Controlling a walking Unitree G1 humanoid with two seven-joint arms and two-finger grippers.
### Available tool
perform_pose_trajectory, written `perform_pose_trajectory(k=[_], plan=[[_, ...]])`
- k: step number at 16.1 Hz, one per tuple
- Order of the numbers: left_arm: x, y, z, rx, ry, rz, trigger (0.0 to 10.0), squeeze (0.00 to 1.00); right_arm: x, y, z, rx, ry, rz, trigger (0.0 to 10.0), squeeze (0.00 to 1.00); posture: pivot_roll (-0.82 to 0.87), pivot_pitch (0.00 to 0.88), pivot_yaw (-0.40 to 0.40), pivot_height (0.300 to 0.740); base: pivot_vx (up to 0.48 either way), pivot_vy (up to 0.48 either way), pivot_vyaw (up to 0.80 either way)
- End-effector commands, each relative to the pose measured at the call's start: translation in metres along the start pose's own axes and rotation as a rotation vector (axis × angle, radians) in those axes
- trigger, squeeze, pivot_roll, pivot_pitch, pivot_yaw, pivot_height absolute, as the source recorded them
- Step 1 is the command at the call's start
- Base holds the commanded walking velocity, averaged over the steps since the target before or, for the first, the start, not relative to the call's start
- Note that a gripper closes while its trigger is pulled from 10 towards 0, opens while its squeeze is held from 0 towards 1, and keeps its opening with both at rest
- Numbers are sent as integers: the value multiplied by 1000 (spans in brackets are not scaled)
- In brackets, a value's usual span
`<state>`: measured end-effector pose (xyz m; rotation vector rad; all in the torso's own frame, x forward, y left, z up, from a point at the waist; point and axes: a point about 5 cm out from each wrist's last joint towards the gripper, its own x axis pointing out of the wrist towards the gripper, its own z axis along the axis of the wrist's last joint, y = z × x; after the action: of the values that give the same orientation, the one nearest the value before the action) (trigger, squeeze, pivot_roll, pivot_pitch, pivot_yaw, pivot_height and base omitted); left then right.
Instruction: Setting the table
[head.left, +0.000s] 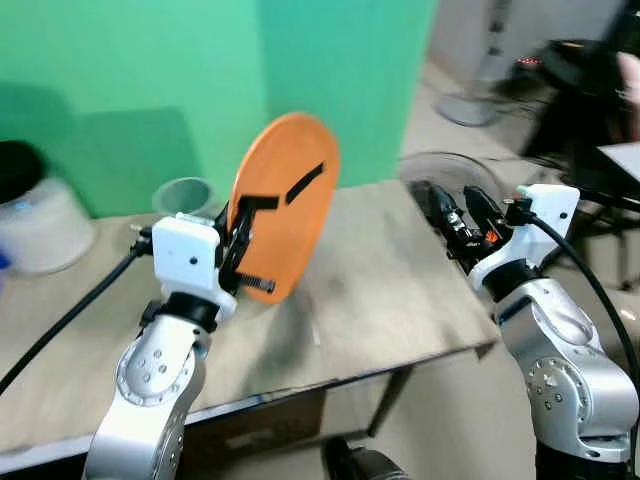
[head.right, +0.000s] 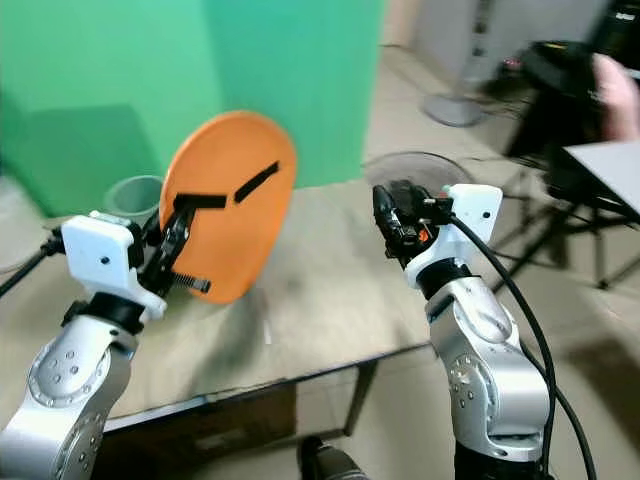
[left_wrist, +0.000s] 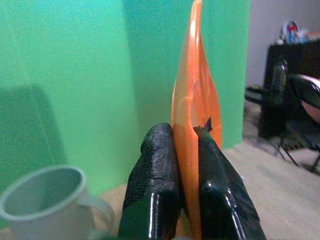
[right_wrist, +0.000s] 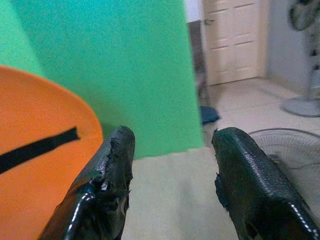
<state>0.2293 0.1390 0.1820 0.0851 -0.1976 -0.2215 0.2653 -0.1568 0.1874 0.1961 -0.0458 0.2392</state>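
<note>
The left pincer (head.left: 262, 240) grips the plate (head.left: 285, 205) upright by its edge above the counter (head.left: 400, 290), so it may slip; the right pincer (right_wrist: 172, 165) hangs released.

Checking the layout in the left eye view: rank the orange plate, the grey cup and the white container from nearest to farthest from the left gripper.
1. Orange plate: clamped upright in the left gripper.
2. Grey cup: just behind the gripper, by the green wall.
3. White container: at the table's far left end.
</note>
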Motion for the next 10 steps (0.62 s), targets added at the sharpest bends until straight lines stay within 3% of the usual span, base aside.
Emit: perform_pose_trajectory(k=[1, 4, 7, 10], plan=[[0, 2, -1, 6, 17, 24, 10000, 0, 0, 0, -3, -26, 11, -2, 10000, 0, -114, 0, 17, 740, 0, 0, -800], [0, 4, -6, -66, 53, 71, 10000, 0, 0, 1, -5, -37, 24, 10, 10000, 0, -115, 0, 13, 740, 0, 0, -800], [0, 9, -2, -56, 29, 111, 10000, 0, 1, 3, -8, -41, 50, 37, 10000, 0, -112, 0, 9, 740, 0, 0, -800], [-1, 17, -1, -57, 30, 155, 10000, 0, 1, 3, -10, -80, 85, 62, 10000, 0, -111, 0, 2, 740, 0, 0, 0]])
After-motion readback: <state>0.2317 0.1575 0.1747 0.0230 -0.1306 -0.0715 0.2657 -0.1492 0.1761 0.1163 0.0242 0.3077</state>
